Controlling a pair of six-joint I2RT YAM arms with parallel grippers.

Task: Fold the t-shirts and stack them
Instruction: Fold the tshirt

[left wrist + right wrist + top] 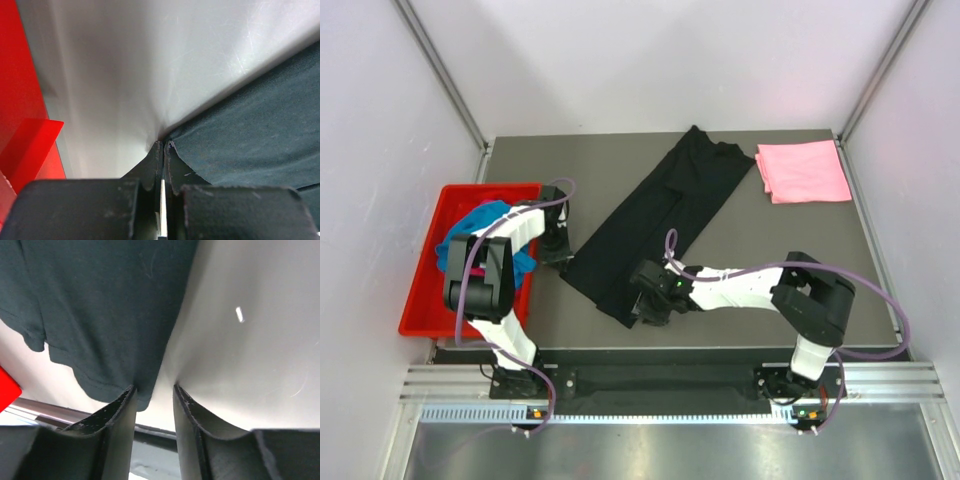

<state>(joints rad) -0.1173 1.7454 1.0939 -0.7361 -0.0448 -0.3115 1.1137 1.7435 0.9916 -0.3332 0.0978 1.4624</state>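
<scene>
Grey table [790,225] w/ black tee [670,200] diag. across mid: left gripper [163,146] pinched tight on its hem corner, right gripper [155,388] narrowly apart at near corner, so should get cloth deep betw. jaws before clamping, then lift both evenly.

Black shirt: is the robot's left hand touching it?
Touching. The left wrist view shows the left hand shut and pinching the black shirt at its corner.

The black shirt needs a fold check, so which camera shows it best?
The top view: the whole black shirt lies diagonally on the table. The left wrist view shows only an edge pinched in the left pincer; the right wrist view, a hem corner at the open right pincer.
</scene>
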